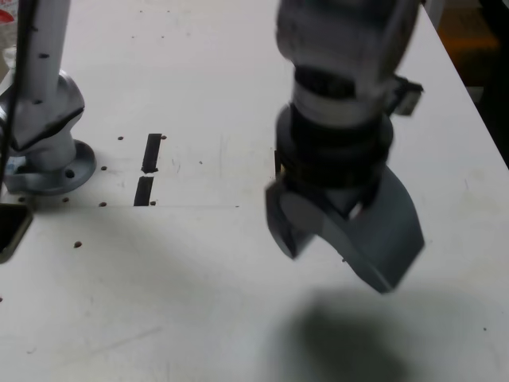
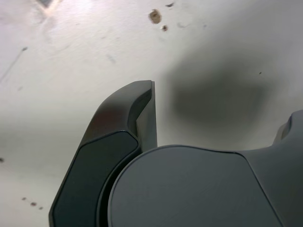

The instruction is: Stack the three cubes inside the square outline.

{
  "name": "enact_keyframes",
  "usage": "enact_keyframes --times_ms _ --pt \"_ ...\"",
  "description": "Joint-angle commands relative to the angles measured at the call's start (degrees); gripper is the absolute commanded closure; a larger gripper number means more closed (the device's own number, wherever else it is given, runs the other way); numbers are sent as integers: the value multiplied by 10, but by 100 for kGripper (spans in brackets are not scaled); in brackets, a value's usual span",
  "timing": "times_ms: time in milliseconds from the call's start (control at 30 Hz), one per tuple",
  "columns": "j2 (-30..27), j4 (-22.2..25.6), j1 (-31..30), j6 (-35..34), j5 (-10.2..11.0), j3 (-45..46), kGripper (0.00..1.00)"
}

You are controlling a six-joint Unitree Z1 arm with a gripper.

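Gripper (image 1: 339, 270) above the tabletop (image 1: 215, 263), empty, its jaws set wide apart and pointing downward in the exterior view. Relative to the gripper, a soft dark shadow (image 1: 342, 338) lies below it in that view. A thin black edge (image 1: 277, 161) shows just beside the gripper on the exterior view's left, mostly hidden; whether it belongs to the square outline cannot be told, nor can the position of the three cubes. Two short black strips (image 1: 147, 169) lie farther from the gripper toward the exterior view's left, and a grey round-footed mount (image 1: 54, 171) stands beyond them. The wrist view shows a brown spot (image 2: 155, 16) apart from the gripper.
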Motion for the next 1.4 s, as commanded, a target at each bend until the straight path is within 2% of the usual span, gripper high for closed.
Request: enact_keyframes --times_ms 0,267,733,1367 --pt "10 -6 5 4 0 -6 0" --pt "35 -34 32 23 2 -10 0" --pt "43 -39 82 65 6 -4 0" --pt "58 -71 143 116 -11 13 0"
